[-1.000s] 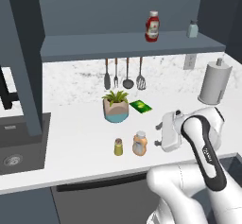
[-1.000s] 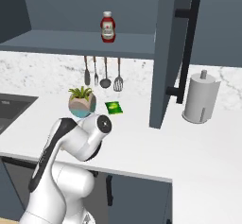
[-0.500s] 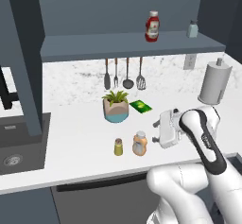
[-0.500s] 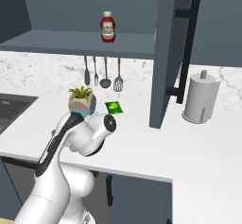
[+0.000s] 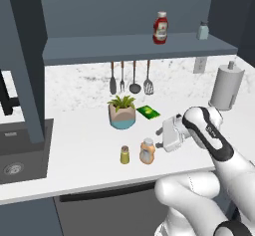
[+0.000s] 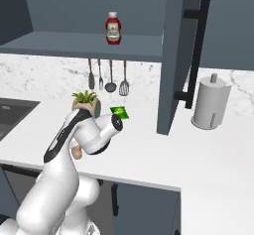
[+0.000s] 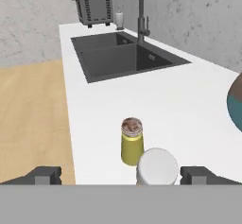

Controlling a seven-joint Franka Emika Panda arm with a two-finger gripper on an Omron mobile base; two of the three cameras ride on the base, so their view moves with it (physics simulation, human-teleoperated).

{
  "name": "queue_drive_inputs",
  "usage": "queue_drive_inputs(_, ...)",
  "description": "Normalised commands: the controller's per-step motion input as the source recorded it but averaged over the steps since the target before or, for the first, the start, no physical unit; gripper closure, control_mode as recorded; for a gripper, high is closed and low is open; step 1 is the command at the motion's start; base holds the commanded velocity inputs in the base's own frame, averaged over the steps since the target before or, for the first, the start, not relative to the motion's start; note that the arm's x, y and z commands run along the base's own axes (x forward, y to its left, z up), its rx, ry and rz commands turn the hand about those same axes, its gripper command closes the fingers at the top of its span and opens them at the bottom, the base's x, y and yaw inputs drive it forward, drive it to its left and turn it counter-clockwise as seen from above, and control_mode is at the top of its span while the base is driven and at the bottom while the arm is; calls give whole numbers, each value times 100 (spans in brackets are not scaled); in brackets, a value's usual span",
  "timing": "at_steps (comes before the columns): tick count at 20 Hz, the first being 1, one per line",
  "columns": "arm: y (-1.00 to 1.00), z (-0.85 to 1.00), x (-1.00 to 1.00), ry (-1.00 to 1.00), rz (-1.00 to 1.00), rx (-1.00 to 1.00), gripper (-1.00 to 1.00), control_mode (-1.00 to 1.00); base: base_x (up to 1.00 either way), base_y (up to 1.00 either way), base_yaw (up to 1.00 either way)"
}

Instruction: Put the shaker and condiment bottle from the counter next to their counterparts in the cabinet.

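Gripper has slid left toward condiment bottle, jaws wide, holding nothing. L to R on counter: 1 shaker, 1 bottle just beside it, then gripper. Cabinet shelf: 1 ketchup bottle, 1 blue-grey shaker.

left base view: behind arm at 7 o'clock, facing counter; right base view: from 5 o'clock, same counter; hand view: low, close, along counter.
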Motion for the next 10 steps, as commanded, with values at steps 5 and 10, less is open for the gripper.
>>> queue_drive_inputs(5,5,-29,18,11,0,0,-100,-100,0,0,0)
queue_drive_inputs(10,0,-19,20,0,0,0,-100,-100,0,0,0)
